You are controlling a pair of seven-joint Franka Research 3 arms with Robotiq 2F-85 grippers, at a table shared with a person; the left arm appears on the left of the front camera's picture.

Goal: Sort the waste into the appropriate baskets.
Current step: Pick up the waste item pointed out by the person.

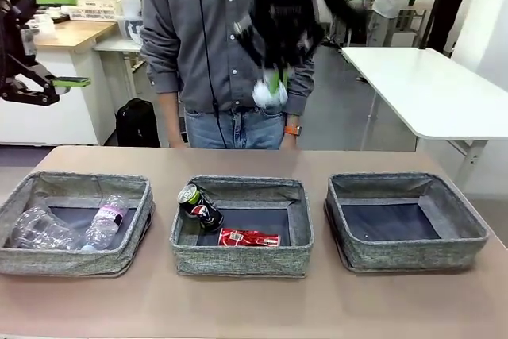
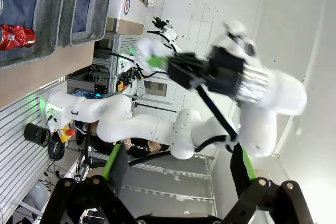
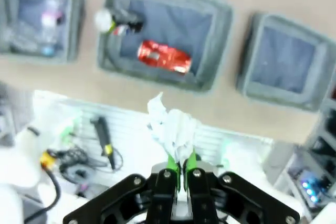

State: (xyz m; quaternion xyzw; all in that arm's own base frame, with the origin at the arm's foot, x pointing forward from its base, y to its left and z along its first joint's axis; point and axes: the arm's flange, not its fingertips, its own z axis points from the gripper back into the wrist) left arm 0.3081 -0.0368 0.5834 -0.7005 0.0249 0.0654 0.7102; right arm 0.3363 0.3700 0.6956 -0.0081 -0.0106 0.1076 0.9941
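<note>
My right gripper (image 1: 275, 82) hangs high over the near edge of the table, shut on a crumpled white-silver paper ball (image 1: 267, 94); the right wrist view shows that ball (image 3: 172, 130) pinched in the same gripper (image 3: 182, 169). Three grey baskets stand in a row. In the left basket (image 1: 75, 263) lie clear crushed bottles (image 1: 105, 221). The middle basket (image 1: 238, 262) holds a dark can with green top (image 1: 198, 205) and a red soda can (image 1: 248, 237). Nothing lies in the right basket (image 1: 405, 256). My left gripper (image 1: 59, 37) is raised at the far left, open; its view shows its spread fingers (image 2: 114, 166).
A person in a grey shirt (image 1: 198, 29) stands at the table's far edge behind the middle basket. A white table (image 1: 429, 85) stands at the back right. Bare tabletop (image 1: 254, 307) runs in front of the baskets.
</note>
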